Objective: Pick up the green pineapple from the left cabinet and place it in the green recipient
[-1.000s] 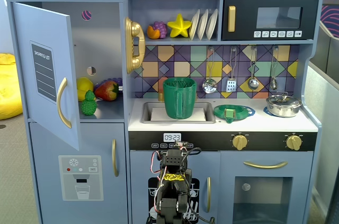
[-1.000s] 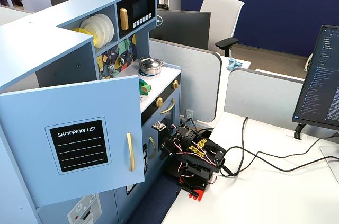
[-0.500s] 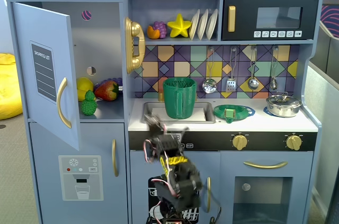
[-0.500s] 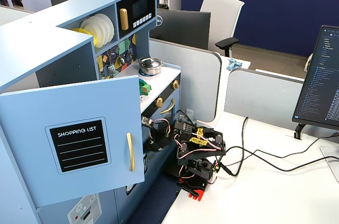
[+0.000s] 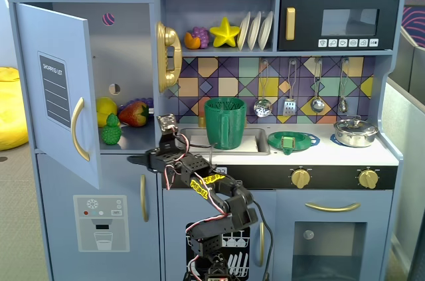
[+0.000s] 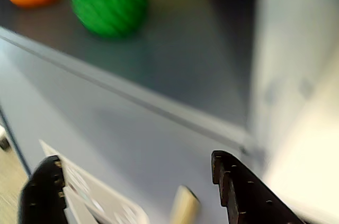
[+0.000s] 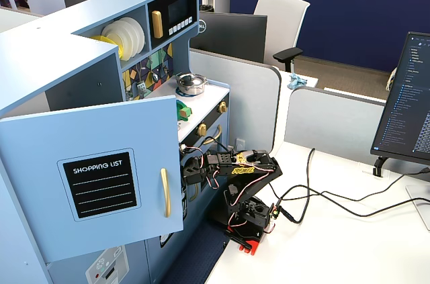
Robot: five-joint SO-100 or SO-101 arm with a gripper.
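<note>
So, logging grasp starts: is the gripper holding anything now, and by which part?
Nothing. The gripper is open and empty, short of the bumpy green toy pineapple on the cabinet shelf.

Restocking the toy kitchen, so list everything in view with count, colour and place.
green pineapple: 1, green, front of left cabinet shelf
lemon: 1, yellow, behind the pineapple
strawberry: 1, red, cabinet shelf
cabinet door: 1, light blue, open
green recipient: 1, dark green, in the sink
dish: 1, green with blue rim, counter
pot: 1, silver, counter
star: 1, yellow, upper shelf
plates: 3, white, upper shelf
microwave: 1, black, top right
utensils: 4, silver, hanging
gripper: 1, black, open, below the cabinet shelf edge
</note>
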